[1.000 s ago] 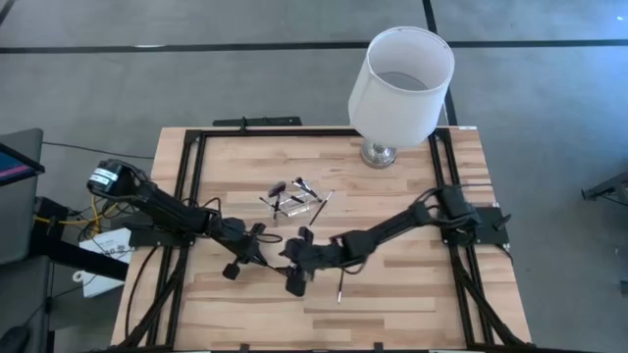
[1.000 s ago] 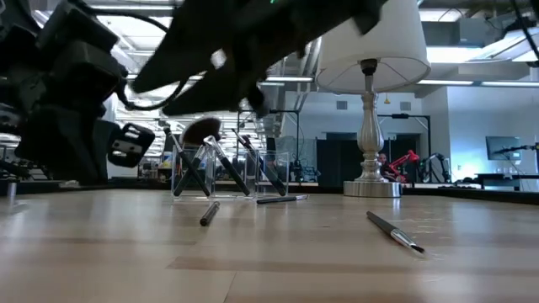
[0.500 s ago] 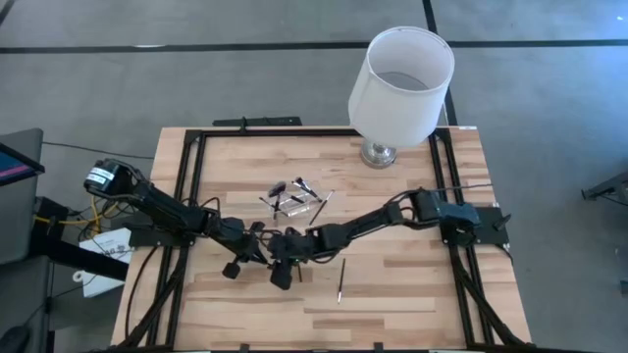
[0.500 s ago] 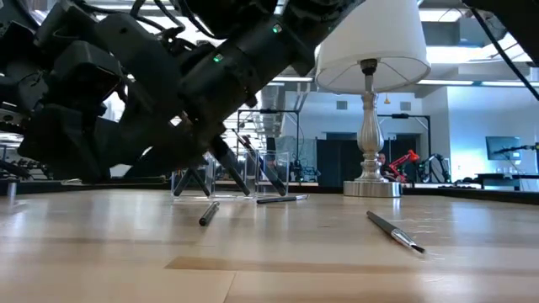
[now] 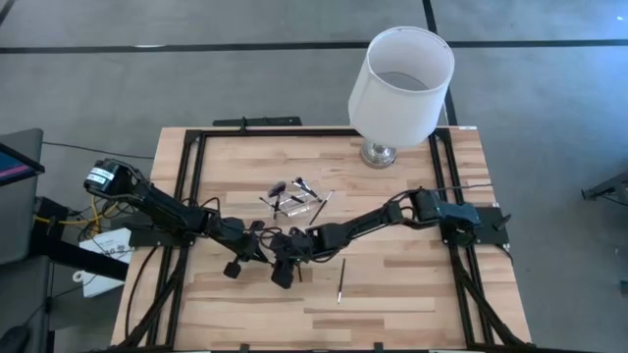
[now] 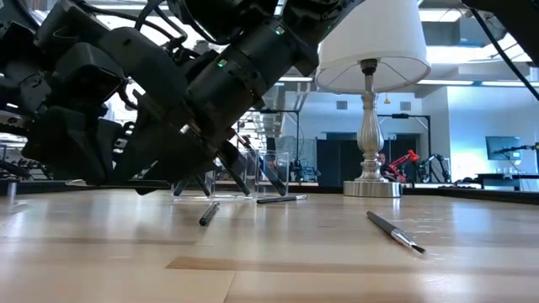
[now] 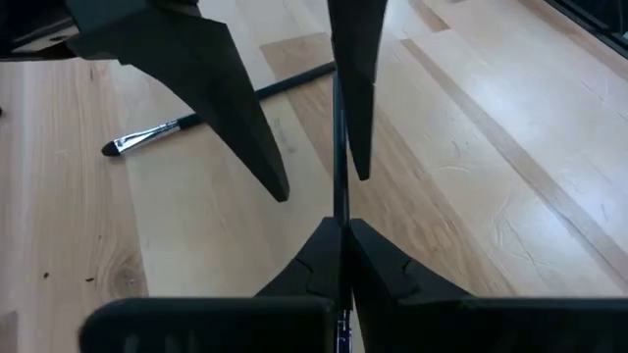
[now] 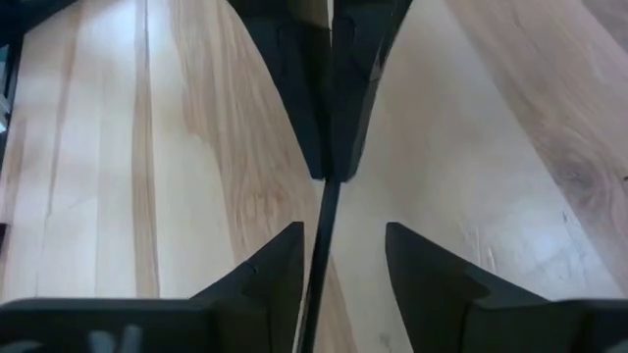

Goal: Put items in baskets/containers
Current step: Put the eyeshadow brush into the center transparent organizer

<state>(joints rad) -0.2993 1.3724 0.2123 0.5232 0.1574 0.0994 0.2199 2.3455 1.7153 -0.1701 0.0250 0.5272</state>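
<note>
A thin brush (image 7: 340, 147) is pinched between the pressed-together fingers of the left hand (image 7: 342, 235). Directly opposite, the right hand (image 8: 341, 257) is spread around the same brush. In the high view, both hands are plainly visible. Another brush (image 5: 340, 279) lies on the tabletop (image 5: 412, 294) just beyond the right hand; the clear cup (image 6: 189, 172) is partly hidden

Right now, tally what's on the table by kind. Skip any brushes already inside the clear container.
Loose makeup brushes lying on the table: 3
Held makeup brush, left gripper shut on it, right gripper open around it: 1
Clear container: 1
Lamp: 1
Total: 6
</note>
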